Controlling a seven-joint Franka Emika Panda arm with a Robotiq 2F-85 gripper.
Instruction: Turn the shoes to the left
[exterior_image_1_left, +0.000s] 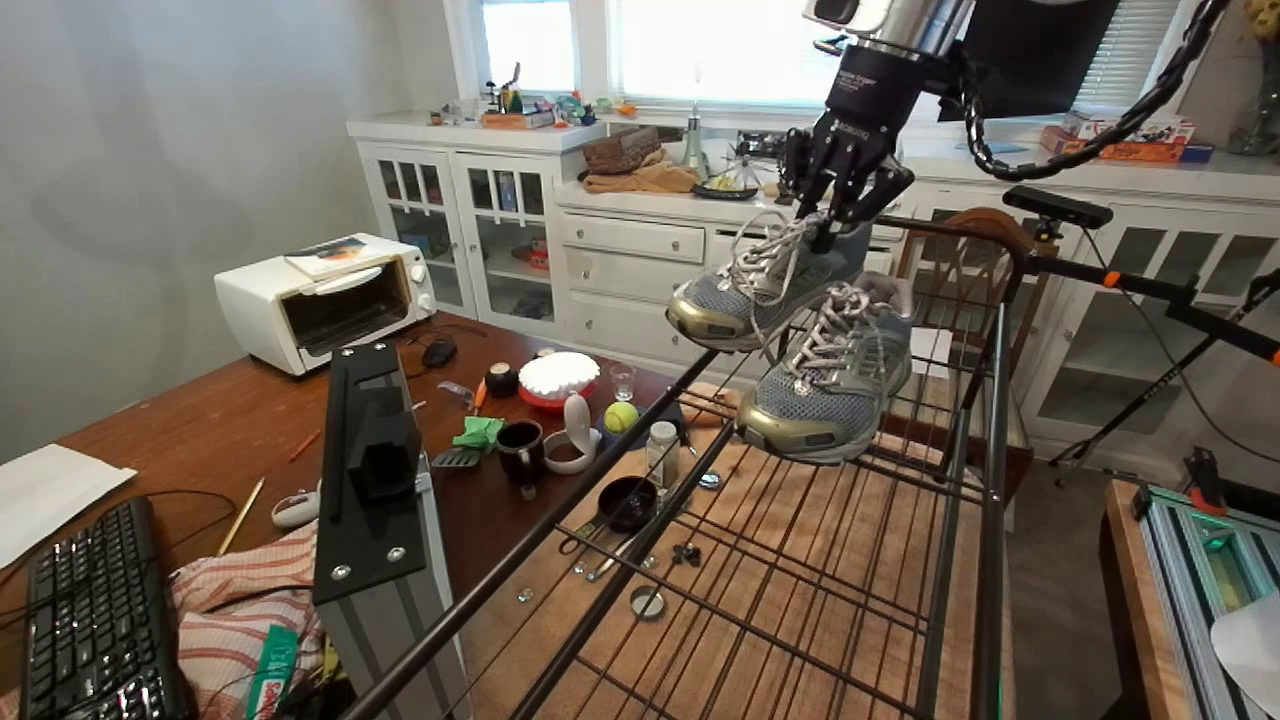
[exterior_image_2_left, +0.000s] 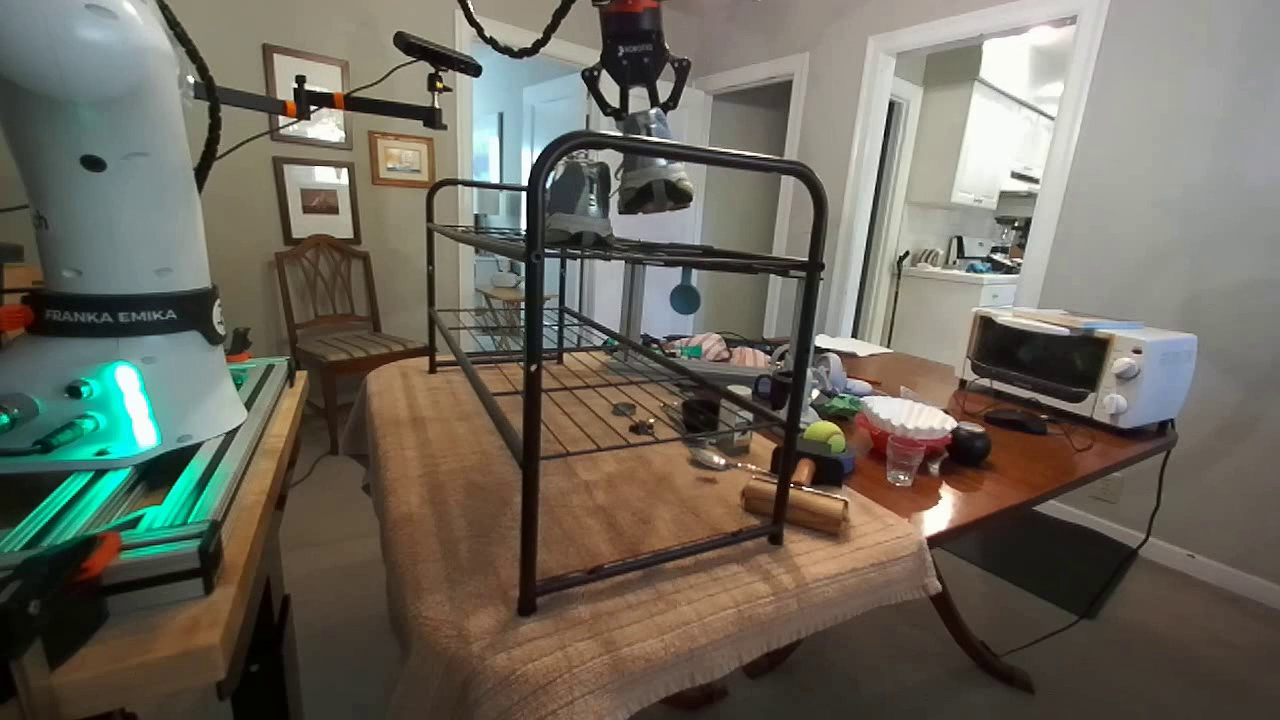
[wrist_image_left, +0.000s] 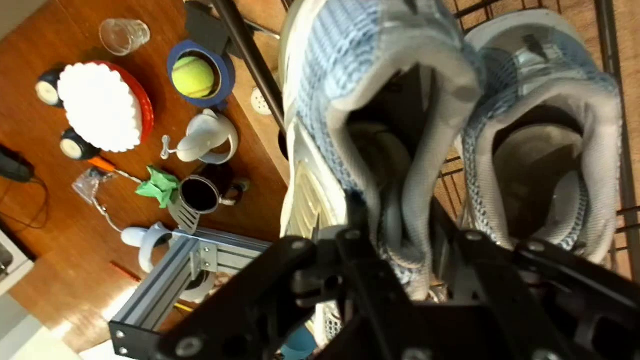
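Gripper (exterior_image_1_left: 817, 224) is holding one shoe (exterior_image_1_left: 750, 290) above rack (exterior_image_1_left: 990, 560)

In an exterior view, the other shoe (exterior_image_1_left: 835, 370) is standing in front, on the rack. Just behind, the fingers (exterior_image_1_left: 823, 239) are standing partly apart, pinching the raised shoe. White cabinets (exterior_image_1_left: 640, 275) are standing farther.

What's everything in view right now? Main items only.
Wooden table: 1, reddish brown, in all views
Fringed fabric towel: 1, tan, partly covering the table
Two-tier metal wire rack: 1, black, on the towel
Lace-up mesh sneakers: 2, grey and silver-white, one held, one on the rack's top shelf
Boxy toaster oven: 1, white, on the table
Round felt tennis ball: 1, yellow-green, in a blue ring
Cylindrical wooden roller: 1, light brown, on the towel
Jointed robot arm: 1, white, in both exterior views
Two-finger gripper: 1, black, closed on the held sneaker
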